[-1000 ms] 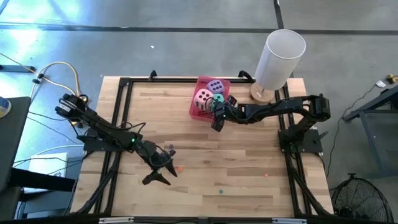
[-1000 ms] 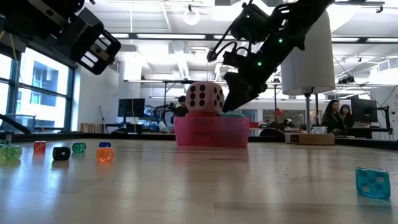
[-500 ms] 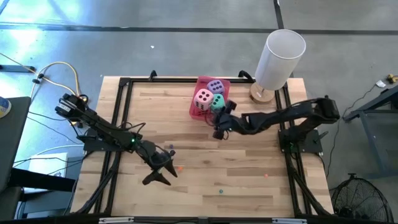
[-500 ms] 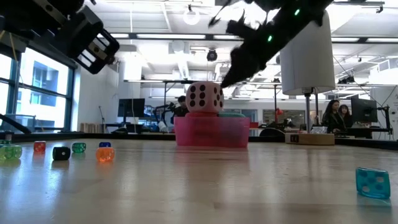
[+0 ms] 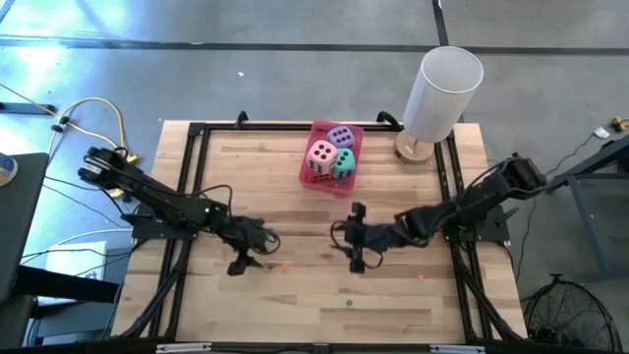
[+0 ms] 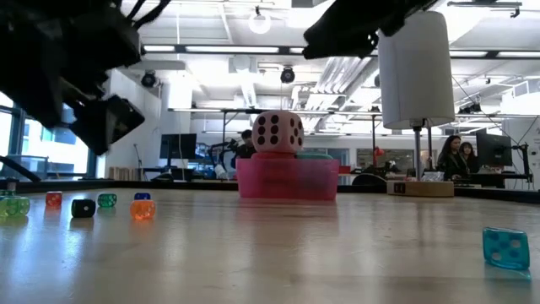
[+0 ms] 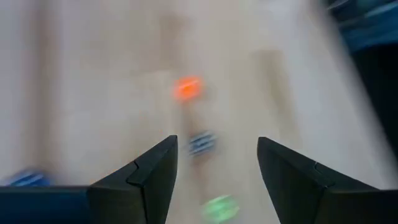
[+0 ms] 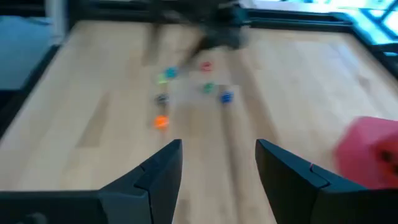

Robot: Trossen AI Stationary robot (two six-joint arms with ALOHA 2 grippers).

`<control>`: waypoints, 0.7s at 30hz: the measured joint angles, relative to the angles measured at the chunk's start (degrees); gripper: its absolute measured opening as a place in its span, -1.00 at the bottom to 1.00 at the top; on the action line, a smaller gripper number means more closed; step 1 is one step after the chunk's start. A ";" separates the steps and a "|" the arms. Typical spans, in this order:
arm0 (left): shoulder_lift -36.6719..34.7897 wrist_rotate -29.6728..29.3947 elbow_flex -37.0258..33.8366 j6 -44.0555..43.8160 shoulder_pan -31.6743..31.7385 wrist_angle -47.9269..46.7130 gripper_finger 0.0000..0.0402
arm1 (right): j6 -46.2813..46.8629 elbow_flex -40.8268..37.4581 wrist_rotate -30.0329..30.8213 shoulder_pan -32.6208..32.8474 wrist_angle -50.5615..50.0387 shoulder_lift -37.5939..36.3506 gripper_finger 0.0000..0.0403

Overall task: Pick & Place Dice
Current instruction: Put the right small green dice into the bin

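The pink tray (image 5: 313, 131) stands at the table's far middle. In it rest a pink die (image 5: 320, 157), a purple die, a teal die and a red die. The pink die (image 6: 277, 133) stands above the tray's rim in the low view. A red die shows in the high view. A blurred red shape (image 8: 367, 152) at the edge of the right wrist view may be the tray or a die; I cannot tell. My right gripper (image 5: 349, 238) hangs open over the table's middle, on the near side of the tray. My left gripper (image 5: 257, 251) is open above small beads (image 7: 188, 88).
Tiny coloured beads (image 5: 278, 258) lie scattered left of the table's middle (image 6: 84, 207). A small translucent teal one (image 6: 506, 247) lies near the front edge. A white cylinder (image 5: 444, 93) on a wooden base stands at the far right corner. People sit in the room behind.
My right gripper has left the tray, where the teal die stays, and has swung toward the table's near edge, rising a little. My left gripper has tipped downward and sunk a little over the small beads.
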 joint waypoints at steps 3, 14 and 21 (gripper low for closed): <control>-1.80 -8.44 0.00 4.09 -0.45 -6.00 0.06 | -0.05 -0.06 -0.50 2.10 1.94 0.66 -0.03; -1.95 -15.48 0.00 4.64 -1.16 -10.63 0.06 | 0.35 -0.07 -0.48 3.52 4.82 1.02 -0.04; -0.80 -18.22 0.00 1.40 -1.05 -12.45 0.06 | 3.63 -0.13 -0.54 3.68 4.78 1.02 -0.04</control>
